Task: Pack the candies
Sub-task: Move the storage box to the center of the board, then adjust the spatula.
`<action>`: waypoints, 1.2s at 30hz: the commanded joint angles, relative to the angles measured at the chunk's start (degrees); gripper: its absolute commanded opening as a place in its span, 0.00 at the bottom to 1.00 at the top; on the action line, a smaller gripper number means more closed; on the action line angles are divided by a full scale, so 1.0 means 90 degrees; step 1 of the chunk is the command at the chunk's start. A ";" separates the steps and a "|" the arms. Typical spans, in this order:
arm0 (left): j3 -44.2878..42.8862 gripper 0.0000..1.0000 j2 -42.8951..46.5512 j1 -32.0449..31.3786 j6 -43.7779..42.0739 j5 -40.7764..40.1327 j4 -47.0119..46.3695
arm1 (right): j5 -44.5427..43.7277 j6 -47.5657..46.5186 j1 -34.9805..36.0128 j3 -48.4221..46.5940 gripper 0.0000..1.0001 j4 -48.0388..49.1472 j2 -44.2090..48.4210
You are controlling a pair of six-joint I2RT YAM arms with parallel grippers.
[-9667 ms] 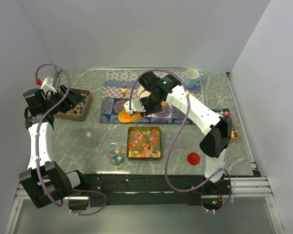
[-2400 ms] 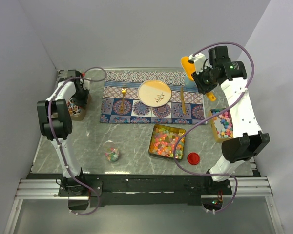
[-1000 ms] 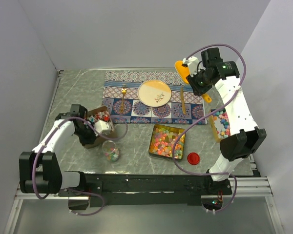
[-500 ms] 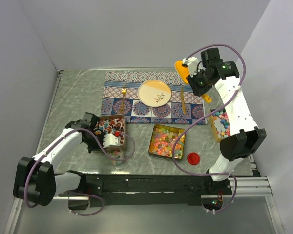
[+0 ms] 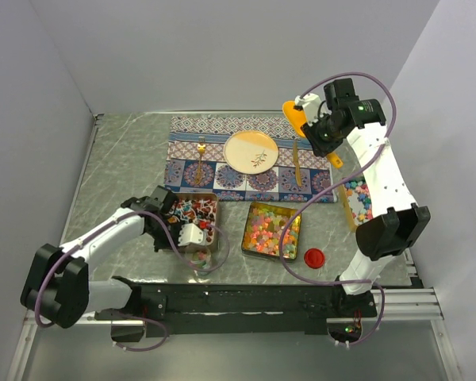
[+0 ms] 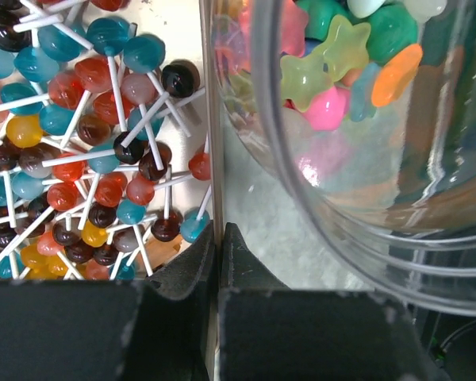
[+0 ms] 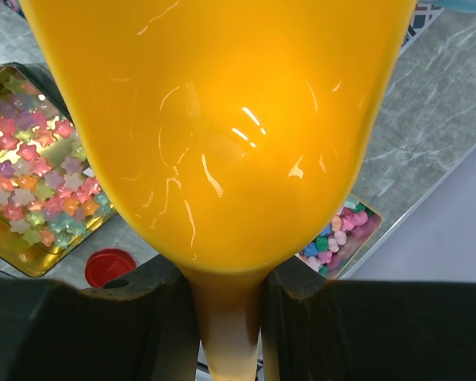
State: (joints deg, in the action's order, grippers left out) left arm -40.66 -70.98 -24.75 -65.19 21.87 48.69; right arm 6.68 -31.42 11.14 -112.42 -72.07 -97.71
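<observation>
- Top view: the left arm had dragged the lollipop tray point(image 5: 190, 195) from the table's far left to the near edge within the last few seconds. The tray now lay just beside the jar point(image 5: 203, 255), with the left gripper point(image 5: 197, 235) clamped on the tray's near wall.
- The right gripper point(image 5: 313, 131) had moved right and up from the middle of the placemat. It gripped an orange scoop point(image 5: 292, 117), held high over the far right of the placemat point(image 5: 222, 178).
- Most candies point(image 5: 271, 228) lay in the gold tin point(image 5: 246, 232), right of the jar, with a red lid point(image 5: 313, 256) near it. More sweets sat in a side tray point(image 5: 347, 208) at the right edge.
- Left wrist view: the fingers point(image 6: 182, 270) were pinched shut on the thin tray wall, lollipops to its left. The clear jar stood close on the right with a few star-shaped candies inside. Packing seemed barely begun.
- Right wrist view: the scoop's hollow side filled the frame, its handle squeezed between the closed jaws. The tin and lid lay well below, to the left.
- The tray crowding the jar might hinder the scoop in reaching it.
</observation>
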 commanded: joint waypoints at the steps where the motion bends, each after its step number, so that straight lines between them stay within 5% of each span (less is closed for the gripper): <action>1: -0.0258 0.02 -0.0072 -0.0345 0.0183 0.0588 -0.0136 | -0.0058 -0.0064 0.0071 -0.0224 0.00 0.0049 -0.0071; 10: -0.0675 0.13 -0.0734 -0.0550 0.0631 0.0471 -0.0575 | -0.0088 -0.0064 0.0071 -0.0302 0.00 0.0039 -0.0159; 15: -0.0921 0.48 -0.1088 -0.0580 0.0836 0.0422 -0.0732 | -0.0097 -0.0064 0.0100 -0.0370 0.00 0.0030 -0.0208; 20: -0.0863 0.66 -0.0387 -0.0570 0.1013 0.0500 -0.0344 | -0.0127 -0.0083 0.0110 -0.0360 0.00 0.0010 -0.0130; 25: -0.0376 0.73 0.1078 -0.0453 0.0467 0.0042 0.0371 | 0.0155 -0.0142 0.0101 -0.0458 0.00 -0.0058 -0.0081; 32: -0.0461 0.76 0.1579 0.1408 0.0747 -0.0038 -0.0222 | 0.1861 -0.0795 0.0198 -0.0985 0.00 -0.0536 -0.0120; 36: -0.2280 0.77 0.0557 0.2212 0.2902 0.0955 -0.1092 | 0.2149 -0.1272 0.0675 -0.0635 0.00 -0.0304 0.0045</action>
State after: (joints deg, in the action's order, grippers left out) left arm -45.80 -59.64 -10.20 -55.16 21.91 48.34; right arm 18.61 -37.08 13.06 -119.11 -75.61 -100.12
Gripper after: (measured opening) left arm 0.763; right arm 0.344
